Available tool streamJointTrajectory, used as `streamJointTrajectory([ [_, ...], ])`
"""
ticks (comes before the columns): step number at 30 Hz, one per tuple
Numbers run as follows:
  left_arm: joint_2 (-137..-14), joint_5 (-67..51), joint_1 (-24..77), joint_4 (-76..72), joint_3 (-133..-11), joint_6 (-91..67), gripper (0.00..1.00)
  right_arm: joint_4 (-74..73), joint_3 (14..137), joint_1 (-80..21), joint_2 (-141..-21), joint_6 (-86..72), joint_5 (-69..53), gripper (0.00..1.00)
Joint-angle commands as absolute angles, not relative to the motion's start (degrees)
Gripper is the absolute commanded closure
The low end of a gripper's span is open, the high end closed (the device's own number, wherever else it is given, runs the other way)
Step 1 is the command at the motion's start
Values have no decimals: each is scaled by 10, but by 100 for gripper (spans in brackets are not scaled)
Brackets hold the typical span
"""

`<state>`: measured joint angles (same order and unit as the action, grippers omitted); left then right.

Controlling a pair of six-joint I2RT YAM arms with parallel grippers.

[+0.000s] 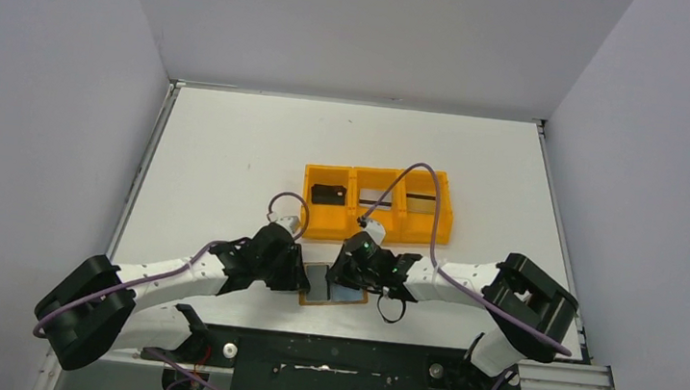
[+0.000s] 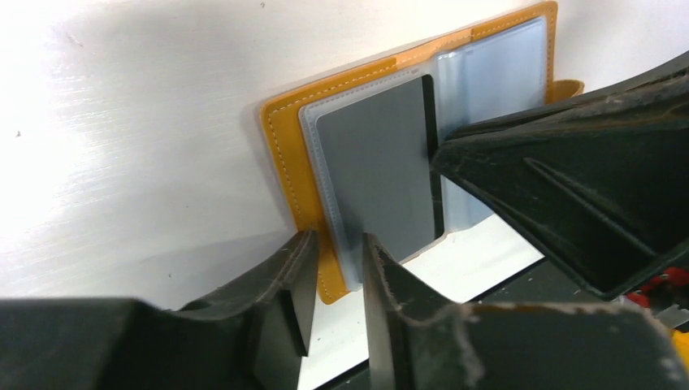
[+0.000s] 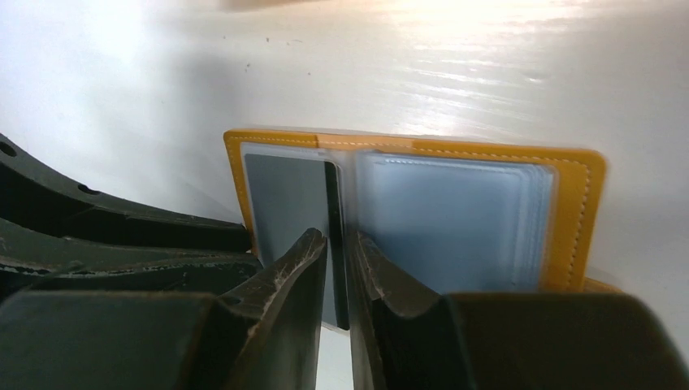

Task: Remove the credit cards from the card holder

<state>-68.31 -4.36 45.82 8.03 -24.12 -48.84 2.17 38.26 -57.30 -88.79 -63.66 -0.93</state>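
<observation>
The card holder (image 1: 332, 302) lies open and flat on the white table near the front edge, with both grippers at it. A grey credit card (image 2: 378, 171) sits in the clear sleeve on its left panel, and pale blue sleeves (image 3: 447, 219) cover the right panel. My left gripper (image 2: 335, 248) stands at the holder's near left edge. Its jaws are a little apart, with the orange border and sleeve edge showing between the tips. My right gripper (image 3: 337, 240) is over the spine. Its jaws are narrowly apart, and the grey card's dark edge runs between them.
A bright orange three-compartment tray (image 1: 377, 203) stands just behind the holder. A dark card (image 1: 328, 194) lies in its left compartment and a silvery card and a gold card lie further right. Grey walls enclose the table, and the arm bases line the near edge.
</observation>
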Motion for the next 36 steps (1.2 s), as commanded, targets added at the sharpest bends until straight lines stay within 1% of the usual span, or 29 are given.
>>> streamJointTrajectory([
  [1, -679, -43, 459, 98, -279, -475, 69, -6, 416, -572, -900, -621, -7, 81],
  [5, -672, -62, 454, 91, -305, -476, 65, -7, 412, -572, -896, -628, -7, 80],
  [10, -702, -63, 451, 86, -286, -475, 64, 12, 400, -567, -899, -637, -18, 78],
  [13, -731, -96, 452, 51, -271, -471, 70, 23, 400, -565, -905, -636, -29, 78],
  [17, -761, -92, 461, 67, -275, -470, 83, 29, 405, -563, -917, -632, -43, 80],
  [19, -763, -85, 462, 73, -273, -470, 91, 34, 405, -563, -917, -629, -48, 84],
  [23, -764, -69, 462, 97, -274, -462, 99, 65, 391, -562, -903, -635, -52, 92],
  [27, -768, -61, 462, 112, -275, -457, 100, 78, 373, -557, -887, -642, -49, 100],
  [32, -772, -56, 462, 120, -277, -450, 100, 68, 361, -555, -860, -639, -30, 100],
  [36, -770, -53, 462, 125, -281, -443, 100, 28, 361, -555, -842, -641, 1, 100],
])
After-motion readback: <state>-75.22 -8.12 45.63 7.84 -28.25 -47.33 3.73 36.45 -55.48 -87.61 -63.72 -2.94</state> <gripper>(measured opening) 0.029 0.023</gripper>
